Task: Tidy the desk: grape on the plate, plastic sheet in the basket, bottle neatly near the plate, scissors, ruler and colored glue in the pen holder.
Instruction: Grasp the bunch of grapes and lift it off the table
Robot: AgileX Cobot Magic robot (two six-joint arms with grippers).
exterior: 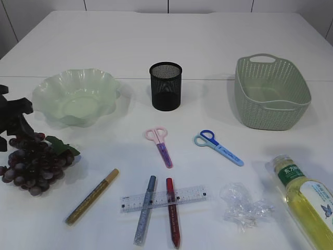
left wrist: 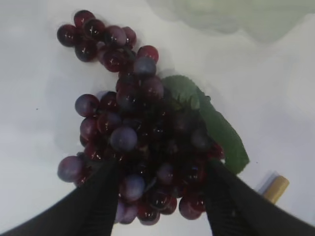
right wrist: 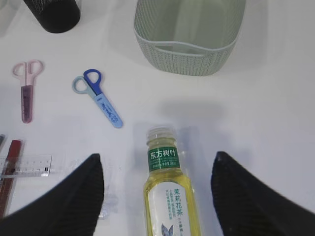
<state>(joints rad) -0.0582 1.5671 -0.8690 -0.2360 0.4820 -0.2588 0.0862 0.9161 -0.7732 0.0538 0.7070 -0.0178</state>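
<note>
l gripper (left wrist: 157, 196) at the grape bunch (left wrist: 142, 132) at table's left edge, fingers (left wrist: 93, 206) apart — can't tell if it's a firm clamp on the bunch. bunch lies on the table just in front of the green wavy plate (exterior: 75, 96), not on it. r gripper (right wrist: 157, 196) fingers wide apart, hovering over the tea bottle (right wrist: 167, 191), which lies on its side at front right, cap toward the basket (exterior: 272, 94); nothing held. crumpled plastic sheet (exterior: 242, 205) on table just left of bottle. black mesh pen holder (exterior: 165, 86) upright, center back. pink scissors (exterior: 160, 143) & blue scissors (exterior: 218, 147) mid table. clear ruler (exterior: 163, 199) lies across the blue glue pen (exterior: 145, 209) and red glue pen (exterior: 173, 219) — gold glue pen (exterior: 92, 196) apart to their left.
</note>
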